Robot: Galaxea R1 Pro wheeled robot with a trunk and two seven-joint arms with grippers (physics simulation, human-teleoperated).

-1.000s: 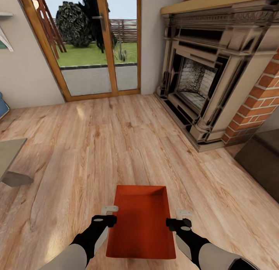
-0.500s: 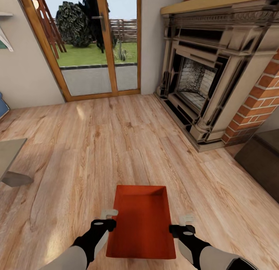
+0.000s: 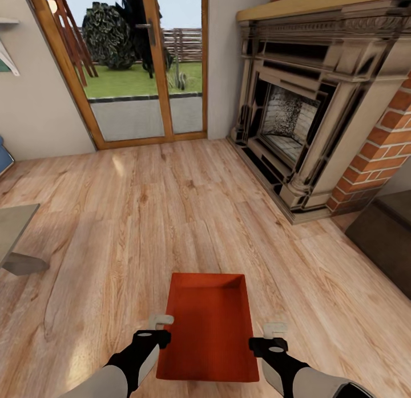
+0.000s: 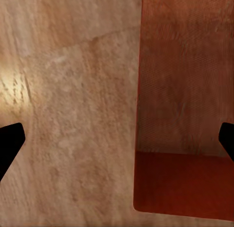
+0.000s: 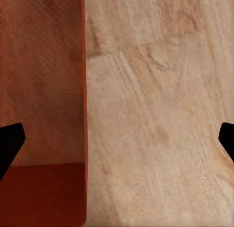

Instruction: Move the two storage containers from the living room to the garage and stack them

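Head view, orange-red storage container [image 3: 208,332] on the wood-plank floor [image 3: 171,215] between left gripper [image 3: 160,320] and right gripper [image 3: 275,329], left wrist view, left gripper [image 4: 117,139] spread wide astride the container's [image 4: 187,114] side wall, right wrist view, right gripper [image 5: 117,139] likewise spread over the container's [image 5: 41,100] other wall.

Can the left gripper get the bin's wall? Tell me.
Probably yes. The left gripper is open beside the bin, its fingers astride the bin's long wall in the wrist view, with the wall between them, floor on one side and the bin's inside on the other.
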